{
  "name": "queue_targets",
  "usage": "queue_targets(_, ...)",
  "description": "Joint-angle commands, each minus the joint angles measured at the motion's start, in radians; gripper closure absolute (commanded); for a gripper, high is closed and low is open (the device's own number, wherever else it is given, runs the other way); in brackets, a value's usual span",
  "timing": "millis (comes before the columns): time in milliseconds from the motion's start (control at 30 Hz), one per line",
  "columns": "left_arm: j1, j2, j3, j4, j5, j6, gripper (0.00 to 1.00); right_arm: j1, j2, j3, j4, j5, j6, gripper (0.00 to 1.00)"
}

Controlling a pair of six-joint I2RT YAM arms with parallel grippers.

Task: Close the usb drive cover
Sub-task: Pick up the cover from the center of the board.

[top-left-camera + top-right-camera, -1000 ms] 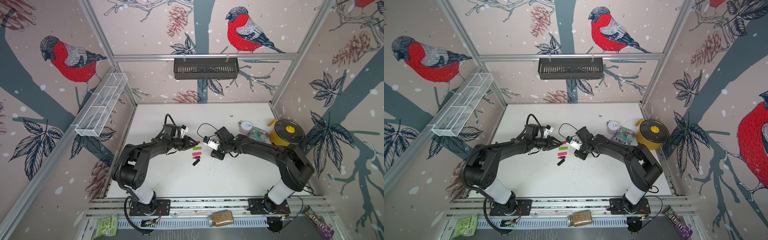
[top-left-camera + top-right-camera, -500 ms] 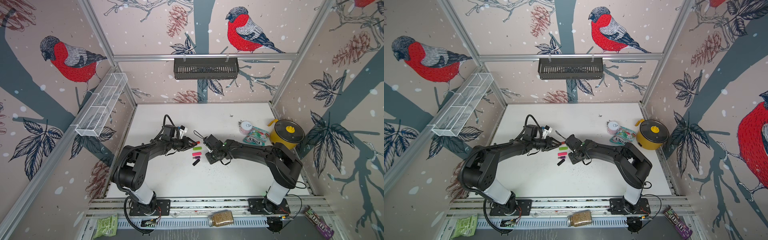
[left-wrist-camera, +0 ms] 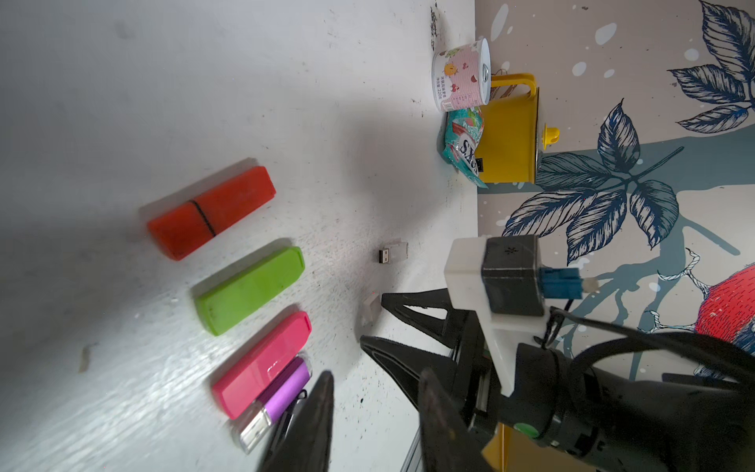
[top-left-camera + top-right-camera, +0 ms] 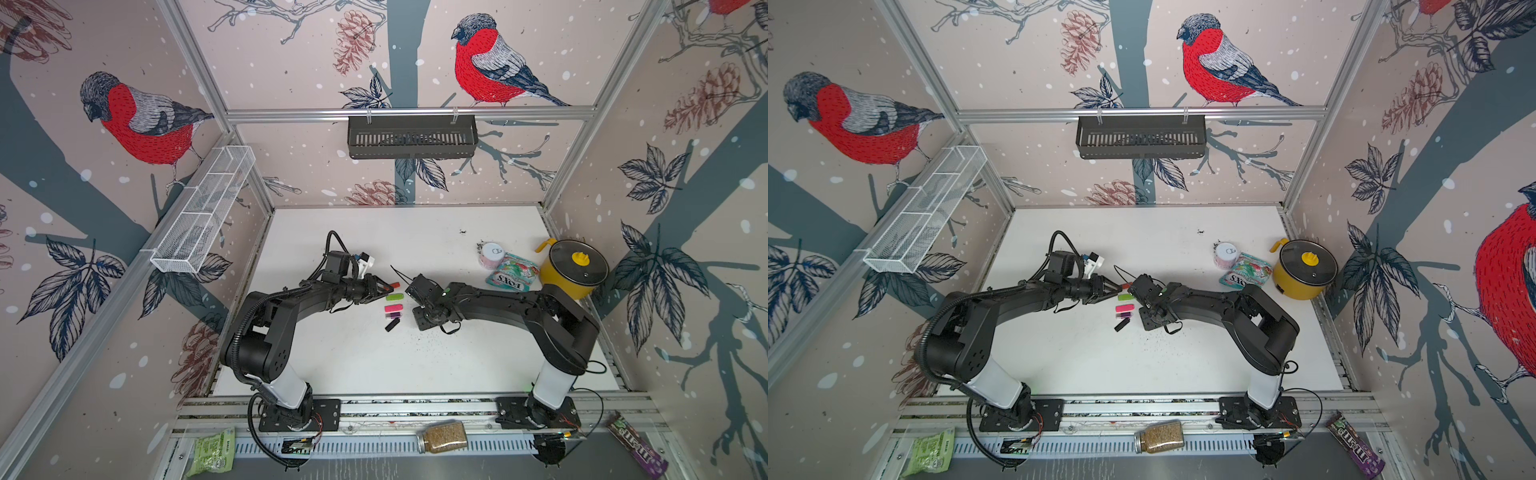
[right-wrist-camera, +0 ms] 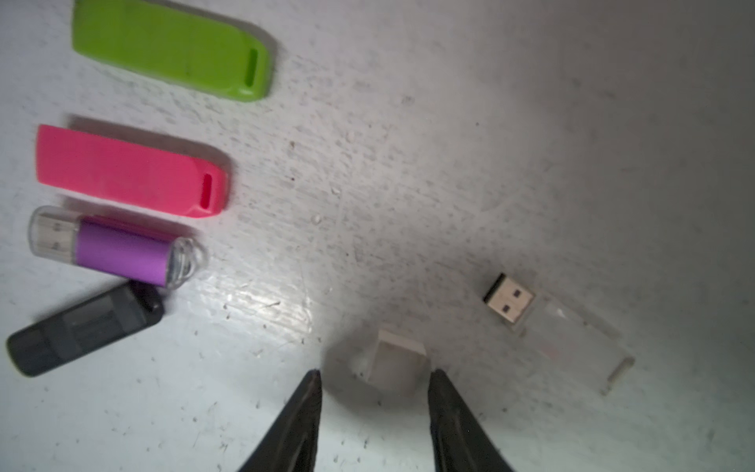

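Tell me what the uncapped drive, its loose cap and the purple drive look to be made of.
Uncapped USB drive: clear glossy plastic or acrylic body, since the table shows through it; bare metal plug. Loose cap: likely the same clear plastic, slightly frosted-looking, though blurred. Purple USB drive: satin sheen suggests anodised metal, possibly plastic; clear plastic cap.

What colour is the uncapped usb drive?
Uncapped usb drive: clear, see-through; best in right wrist view.
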Motion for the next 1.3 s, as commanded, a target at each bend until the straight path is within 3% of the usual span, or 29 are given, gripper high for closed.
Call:
queue_targets(0,0.002,0.0,-0.002,0.034,0.008,0.013,0.64,0.001,-0.003,-0.012,0.0,0.017,0.032,0.56)
queue_targets(533,0.002,0.001,-0.006,0.04,0.001,0.008,0.64,-0.018,0.015,-0.006,0.009,-0.008,0.043,0.63)
queue_targets(1067,0.002,0.004,-0.004,0.04,0.002,0.007,0.64,-0.023,0.022,0.008,-0.007,-0.028,0.028,0.76)
queue_targets(1267,0.002,0.004,-0.003,0.039,0.004,0.007,0.64,-0.019,0.02,0.005,-0.031,-0.043,0.029,0.7)
